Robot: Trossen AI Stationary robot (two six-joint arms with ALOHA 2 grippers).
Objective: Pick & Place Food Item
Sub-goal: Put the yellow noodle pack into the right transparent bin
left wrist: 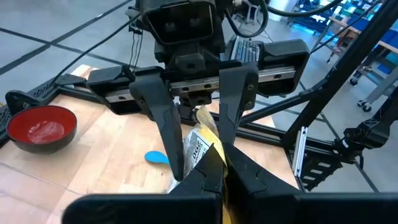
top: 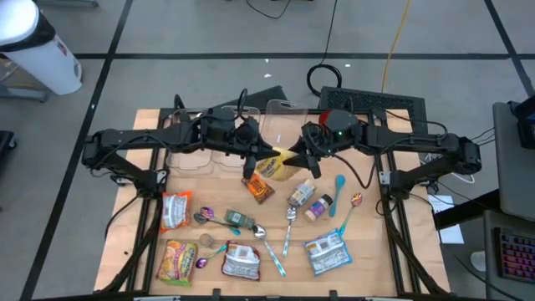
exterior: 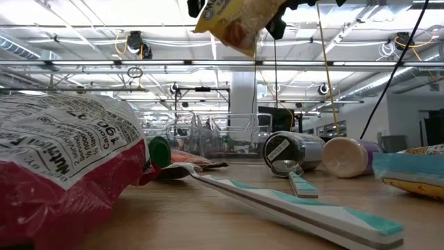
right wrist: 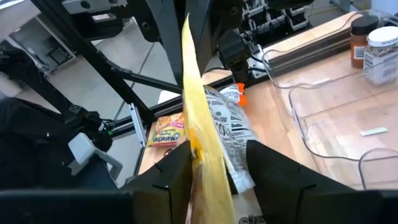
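Above the bench's middle: we see both arms meeting over it.
Snack bag (top: 278, 163): yellow, lifted clear of the bench, hanging between both grippers.
Left gripper (top: 253, 164): clenched on the snack bag's edge.
Right gripper (top: 303, 159): fingers either side of the snack bag; we cannot tell if they are gripping.
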